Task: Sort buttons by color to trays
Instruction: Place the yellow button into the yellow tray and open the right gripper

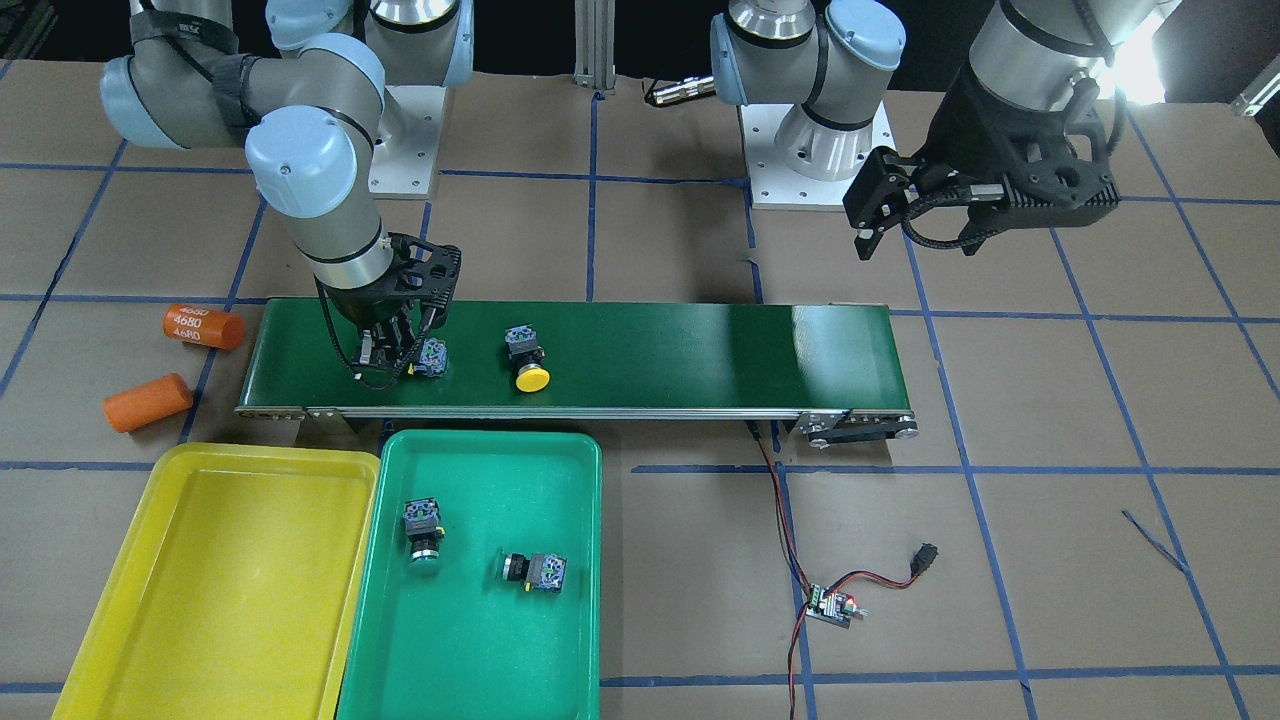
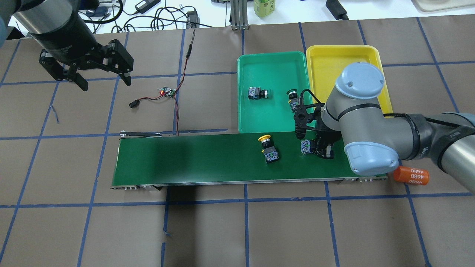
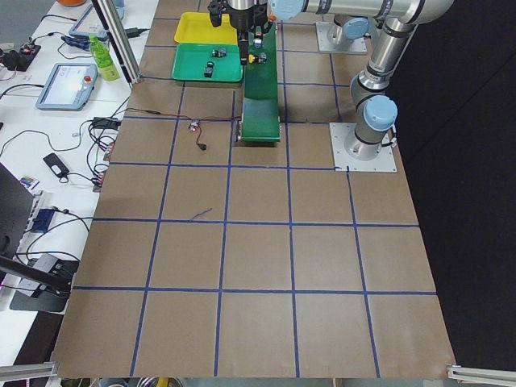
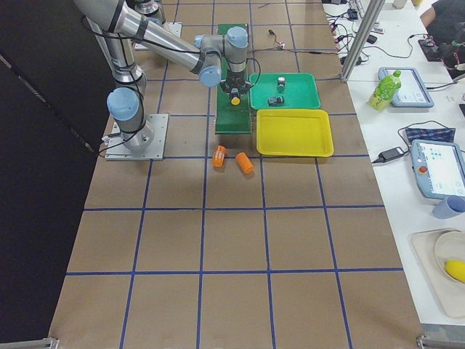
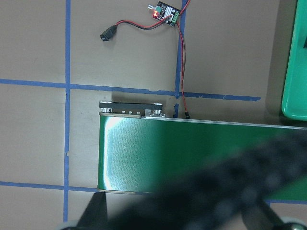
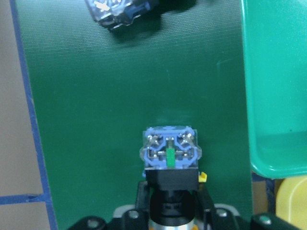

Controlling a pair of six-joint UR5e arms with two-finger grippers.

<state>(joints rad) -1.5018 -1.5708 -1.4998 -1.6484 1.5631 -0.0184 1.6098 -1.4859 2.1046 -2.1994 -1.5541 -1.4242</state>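
Observation:
My right gripper [image 1: 392, 352] is low on the belt, shut on a button [image 1: 432, 357] that lies on its side. In the right wrist view its grey-blue block [image 6: 170, 153] sticks out past the fingers, with a sliver of yellow by the hidden cap. A second yellow button [image 1: 527, 366] lies on the belt close by. Two green buttons [image 1: 422, 530] [image 1: 535, 572] lie in the green tray [image 1: 480, 660]. The yellow tray [image 1: 220, 590] beside it holds nothing. My left gripper [image 2: 105, 84] is open and empty, high above the table's other end.
The dark-green conveyor belt [image 1: 680, 350] runs across the middle. Two orange cylinders [image 1: 203, 326] [image 1: 148, 402] lie off its end near my right arm. A small controller board [image 1: 830, 605] with red and black wires lies in front of the belt.

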